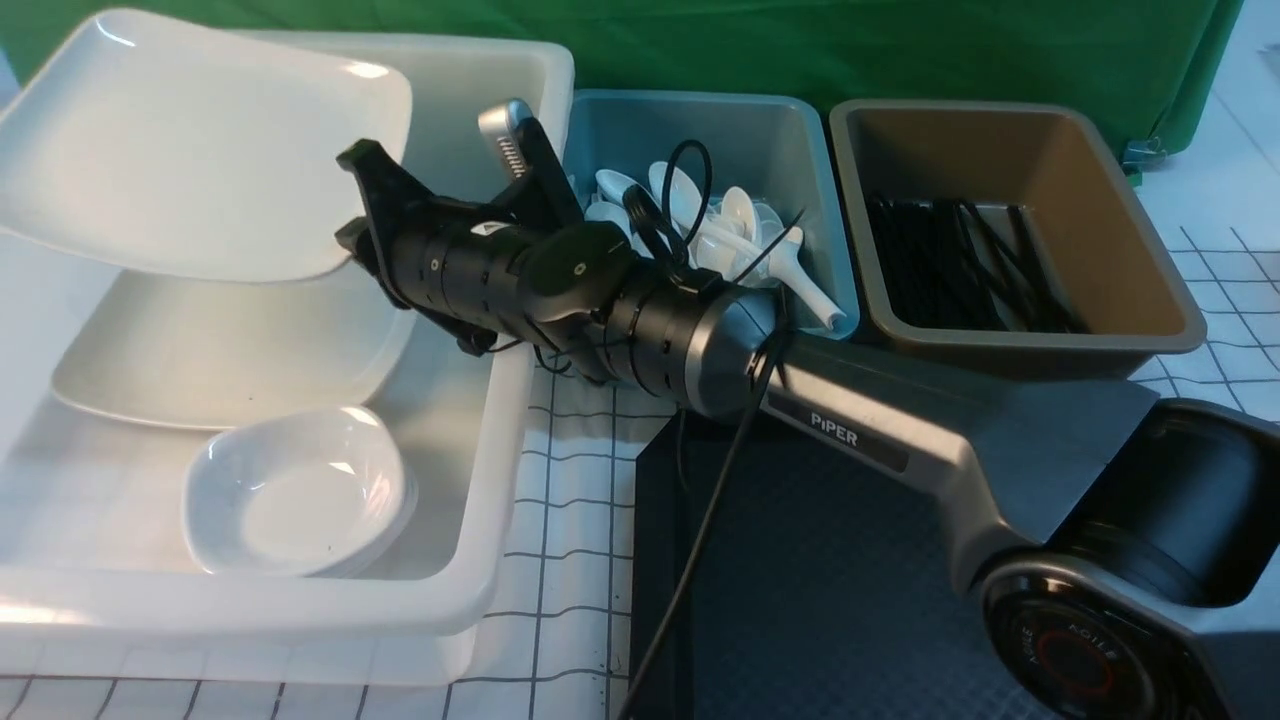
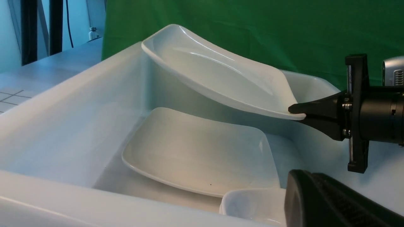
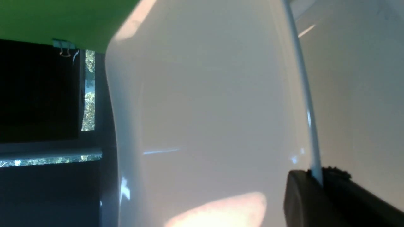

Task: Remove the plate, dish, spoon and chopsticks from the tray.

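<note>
Right gripper (image 1: 365, 215) is clamped on the near-right corner of the plate (image 1: 190, 140), holding it tilted in the air at upper left of the front view, above the white tub (image 1: 500, 470). In the left wrist view the black fingertips (image 2: 298, 109) pinch the plate (image 2: 217, 75) at its rim edge only, with the rest cantilevered out over a second square plate (image 2: 195, 151) lying flat in the tub. A small deep dish (image 1: 295, 490) sits at the tub's near end, lower left of the front view.

Left gripper (image 2: 331, 201): only a black finger edge shows at lower right of its own wrist view, but it is closed on nothing.

Tray (image 1: 850, 580) at lower centre-right looks bare where visible (arm covers much of it). Blue bin (image 1: 700, 130) holds white spoons, brown bin (image 1: 1040, 150) holds black chopsticks.

Handling, as a judgement: glossy, rigid, probably ceramic or melamine, so slippery and chip-prone; the weight hangs far from the pinch point, so it can pivot or slip. The rim corner is the only real hold; lower it flat onto the plate below before letting go.
</note>
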You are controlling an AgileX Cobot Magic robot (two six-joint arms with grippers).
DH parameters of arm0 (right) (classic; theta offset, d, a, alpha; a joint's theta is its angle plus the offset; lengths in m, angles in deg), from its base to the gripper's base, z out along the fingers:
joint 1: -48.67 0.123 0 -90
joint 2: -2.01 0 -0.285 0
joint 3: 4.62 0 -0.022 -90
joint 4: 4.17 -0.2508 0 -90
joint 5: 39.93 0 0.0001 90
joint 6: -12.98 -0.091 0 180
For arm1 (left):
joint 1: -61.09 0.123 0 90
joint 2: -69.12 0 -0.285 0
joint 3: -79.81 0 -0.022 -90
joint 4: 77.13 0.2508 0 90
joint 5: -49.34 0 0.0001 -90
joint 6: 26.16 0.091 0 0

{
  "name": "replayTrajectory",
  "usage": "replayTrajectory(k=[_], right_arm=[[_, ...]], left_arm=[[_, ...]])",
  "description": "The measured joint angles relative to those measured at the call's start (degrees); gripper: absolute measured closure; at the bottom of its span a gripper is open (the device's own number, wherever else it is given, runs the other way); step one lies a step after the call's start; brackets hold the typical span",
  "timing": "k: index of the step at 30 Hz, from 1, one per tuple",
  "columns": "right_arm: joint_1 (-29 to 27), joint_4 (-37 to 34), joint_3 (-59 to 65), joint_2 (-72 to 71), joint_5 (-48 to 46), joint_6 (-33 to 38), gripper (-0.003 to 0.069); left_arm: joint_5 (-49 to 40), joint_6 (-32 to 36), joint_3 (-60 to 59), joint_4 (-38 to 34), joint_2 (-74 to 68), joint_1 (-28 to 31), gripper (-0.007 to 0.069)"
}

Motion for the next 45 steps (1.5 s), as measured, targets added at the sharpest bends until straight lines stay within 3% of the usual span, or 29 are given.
replayTrajectory(k=[6, 14, 18, 29, 33, 38, 42, 45], right_arm=[[0.0, 1.25, -0.04, 0.0, -0.52, -0.33, 0.0568], [0.0, 1.15, -0.1, 0.01, -0.61, 0.48, 0.0372], [0.0, 1.1, -0.1, 0.08, -0.78, 1.95, 0.0351], [-0.68, 1.53, 0.08, -1.89, -7.15, 18.11, 0.0346], [-2.76, 6.32, 0.07, -7.63, -15.94, 22.37, 0.0359], [-8.37, 17.49, 0.07, -17.2, -34.41, 24.72, 0.0465], [-12.34, 23.95, 0.07, -25.52, -53.97, 27.37, 0.0543], [-15.14, 27.14, 0.07, -31.41, -66.71, 29.7, 0.0559]], left_arm=[[0.0, 0.0, 0.0, 0.0, 0.0, 0.0, 0.062], [0.0, 0.0, 0.0, 0.0, 0.0, 0.0, 0.062], [0.0, 0.0, 0.0, 0.0, 0.0, 0.0, 0.062], [0.0, 0.0, 0.0, 0.0, 0.0, 0.0, 0.062], [0.0, 0.0, 0.0, 0.0, 0.0, 0.0, 0.062], [0.0, 0.0, 0.0, 0.0, 0.0, 0.0, 0.062], [0.0, 0.0, 0.0, 0.0, 0.0, 0.0, 0.062], [0.0, 0.0, 0.0, 0.0, 0.0, 0.0, 0.062]])
